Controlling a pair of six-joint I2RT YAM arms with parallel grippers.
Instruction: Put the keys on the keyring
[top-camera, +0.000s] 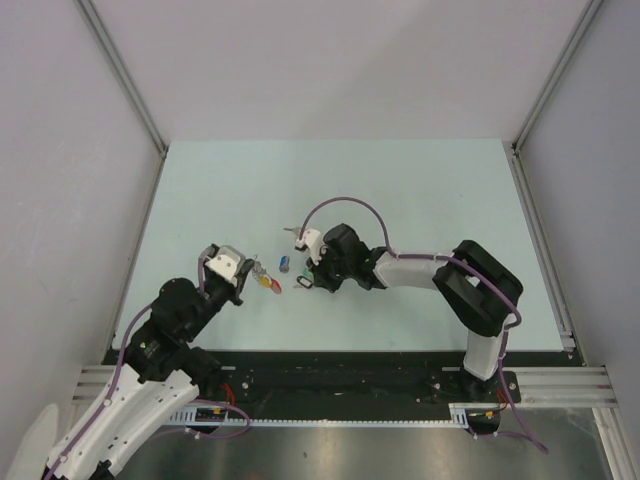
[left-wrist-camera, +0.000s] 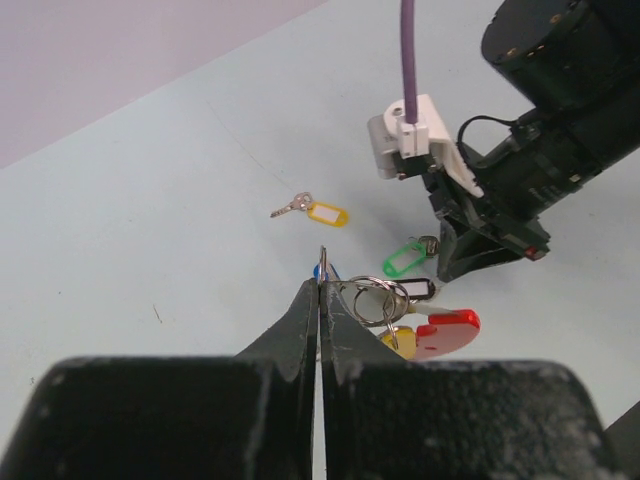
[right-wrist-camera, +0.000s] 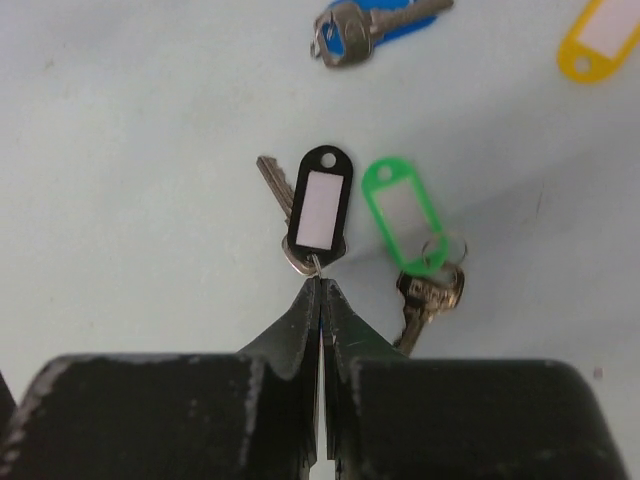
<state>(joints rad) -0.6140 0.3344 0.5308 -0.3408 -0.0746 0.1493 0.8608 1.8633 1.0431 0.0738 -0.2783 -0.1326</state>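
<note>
My left gripper (left-wrist-camera: 321, 285) (top-camera: 252, 270) is shut on the keyring (left-wrist-camera: 375, 297), pinching its silver coil. The keyring's red arc (left-wrist-camera: 447, 333) and a yellow tag (left-wrist-camera: 400, 340) hang to the right of the fingers. My right gripper (right-wrist-camera: 320, 285) (top-camera: 306, 281) is shut on the small ring of the black-tagged key (right-wrist-camera: 320, 208), which sits well below the keyring coil (left-wrist-camera: 415, 289). The green-tagged key (right-wrist-camera: 400, 215) lies just right of it. The blue key (right-wrist-camera: 365, 22) (top-camera: 284, 263) lies between the two grippers. Another yellow-tagged key (left-wrist-camera: 320, 212) lies farther back.
The pale green table (top-camera: 400, 190) is bordered by metal rails and grey walls. The right arm's wrist, white camera mount (left-wrist-camera: 410, 140) and purple cable hang close above the keys. The black base rail (top-camera: 330, 375) runs along the near edge.
</note>
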